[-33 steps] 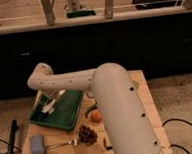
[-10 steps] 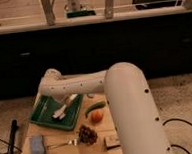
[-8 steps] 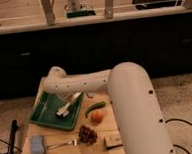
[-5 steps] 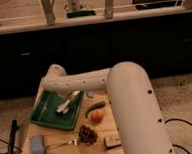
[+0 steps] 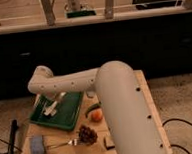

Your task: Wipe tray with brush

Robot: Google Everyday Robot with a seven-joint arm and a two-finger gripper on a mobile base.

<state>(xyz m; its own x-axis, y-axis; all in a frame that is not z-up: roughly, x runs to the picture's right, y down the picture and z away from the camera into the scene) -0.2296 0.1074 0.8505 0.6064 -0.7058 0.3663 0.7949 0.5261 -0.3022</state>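
gripper (image 5: 51, 104): 1, over left half of tray (image 5: 70, 116), low, above the tray floor. Clamped; it blends with the pale brush (image 5: 48, 111).
brush: 1, right at the gripper, tilted, lower end down-left on the tray floor.
tray: 1, on the table's (image 5: 70, 153) left side.
Just right of tray: 1 green vegetable (image 5: 91, 109), 1 orange fruit (image 5: 96, 116) touching it.
Near edge: 1 dark grape bunch (image 5: 87, 134), 1 fork (image 5: 63, 143), 1 grey-blue sponge (image 5: 37, 146), 1 small brown block (image 5: 108, 142) beside the arm.
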